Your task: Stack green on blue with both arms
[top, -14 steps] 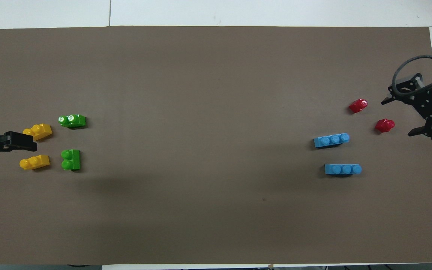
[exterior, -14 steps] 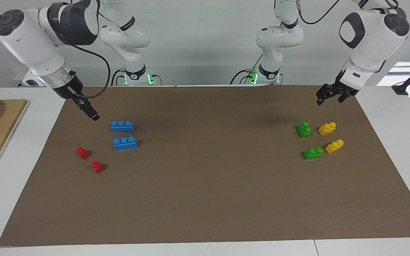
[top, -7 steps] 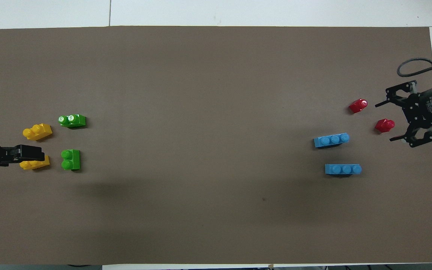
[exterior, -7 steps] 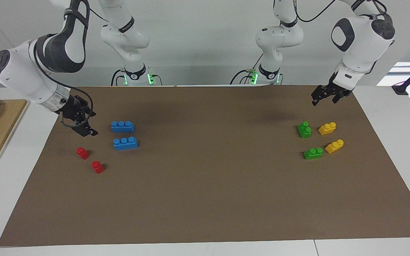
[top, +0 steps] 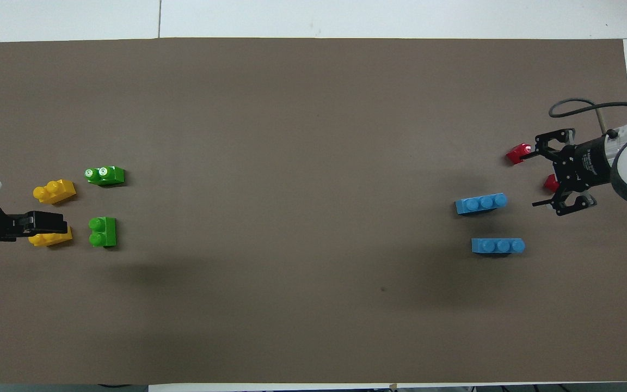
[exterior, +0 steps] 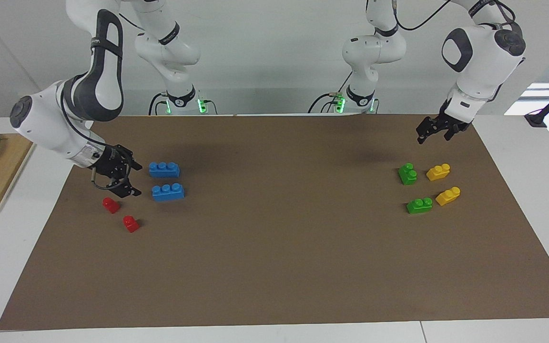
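Blue bricks [exterior: 165,169] just beside the right gripper's [exterior: 134,178] spread, empty fingers; green bricks [exterior: 407,174] below the left gripper's [exterior: 432,133], likewise open.

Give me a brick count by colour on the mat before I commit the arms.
Blue three-stud bricks: 2
Green two-stud bricks: 2
Yellow two-stud bricks: 2
Red single-stud bricks: 2
Total: 8 bricks, all lying loose, none stacked or held.

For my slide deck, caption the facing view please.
Both open hands, right beside the blue bricks and left above the green bricks, hold nothing yet.
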Tool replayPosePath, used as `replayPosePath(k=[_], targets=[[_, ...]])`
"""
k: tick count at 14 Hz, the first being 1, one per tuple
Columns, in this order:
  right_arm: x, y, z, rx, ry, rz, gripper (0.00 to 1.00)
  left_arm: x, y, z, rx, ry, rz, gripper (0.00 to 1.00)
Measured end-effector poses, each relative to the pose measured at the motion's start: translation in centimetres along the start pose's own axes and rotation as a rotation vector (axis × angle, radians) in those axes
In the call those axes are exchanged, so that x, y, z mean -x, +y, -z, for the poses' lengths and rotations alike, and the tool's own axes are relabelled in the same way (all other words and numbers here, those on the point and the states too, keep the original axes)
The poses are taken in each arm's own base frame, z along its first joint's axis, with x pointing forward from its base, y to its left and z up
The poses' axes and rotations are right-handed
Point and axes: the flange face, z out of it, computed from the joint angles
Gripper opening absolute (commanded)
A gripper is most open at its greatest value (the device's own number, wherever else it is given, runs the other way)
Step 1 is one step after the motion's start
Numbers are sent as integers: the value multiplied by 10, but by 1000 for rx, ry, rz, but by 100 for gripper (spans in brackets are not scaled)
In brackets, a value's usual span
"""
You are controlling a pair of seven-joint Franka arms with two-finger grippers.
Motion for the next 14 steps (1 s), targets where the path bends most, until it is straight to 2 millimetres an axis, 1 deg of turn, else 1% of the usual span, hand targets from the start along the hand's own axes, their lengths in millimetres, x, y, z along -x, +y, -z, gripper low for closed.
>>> replayPosePath(k=[2, 5, 9, 10, 12, 14], targets=[[2, 0, -10, 10, -1, 10, 100, -2, 2, -13, -1, -8, -3, 100], [3, 2, -20, 25, -6, 24, 100, -11, 2, -38, -4, -12, -3, 100], [-3, 7, -37, 28, -3, 39, 100, -27, 2, -87, -8, 5, -5, 100], [-5, 7, -40, 25, 0, 38, 100, -29, 2, -95, -9, 4, -6, 100], [-6, 8, -46, 15, 9, 36, 100, -29, 4, -105, -10, -2, -9, 100], [-2, 10, -56, 22, 10, 41, 100, -26, 5, -114, -10, -4, -14, 100]])
